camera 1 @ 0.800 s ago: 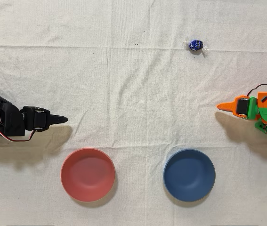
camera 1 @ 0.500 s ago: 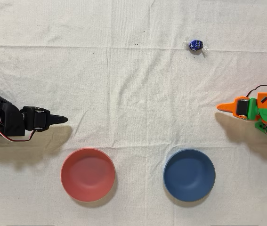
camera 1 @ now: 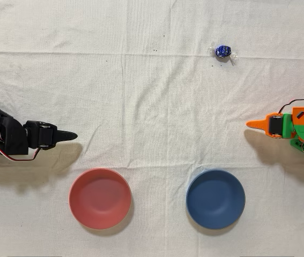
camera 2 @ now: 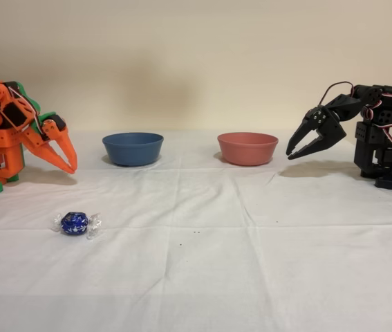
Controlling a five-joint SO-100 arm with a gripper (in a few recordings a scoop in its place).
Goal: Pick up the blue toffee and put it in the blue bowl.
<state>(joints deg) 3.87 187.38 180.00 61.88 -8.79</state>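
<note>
The blue toffee (camera 1: 223, 51) lies on the white cloth at the upper right of the overhead view, its clear wrapper ends twisted out to each side. In the fixed view the toffee (camera 2: 75, 223) sits at the front left. My orange gripper (camera 1: 249, 124) is at the right edge, well below the toffee and apart from it. Its fingertips meet in a point with nothing between them. In the fixed view the gripper (camera 2: 71, 166) hangs just above the cloth, tips down, behind the toffee. The blue bowl (camera 1: 215, 199) stands lower right of centre, and in the fixed view the bowl (camera 2: 133, 148) is just right of my gripper.
A pink-red bowl (camera 1: 99, 198) stands left of the blue one in the overhead view and to its right (camera 2: 247, 148) in the fixed view. The black arm (camera 1: 23, 138) rests idle at the left edge. The wrinkled cloth between toffee and bowls is bare.
My gripper's tip has shifted slightly downward in the overhead view. The toffee and both bowls have not moved.
</note>
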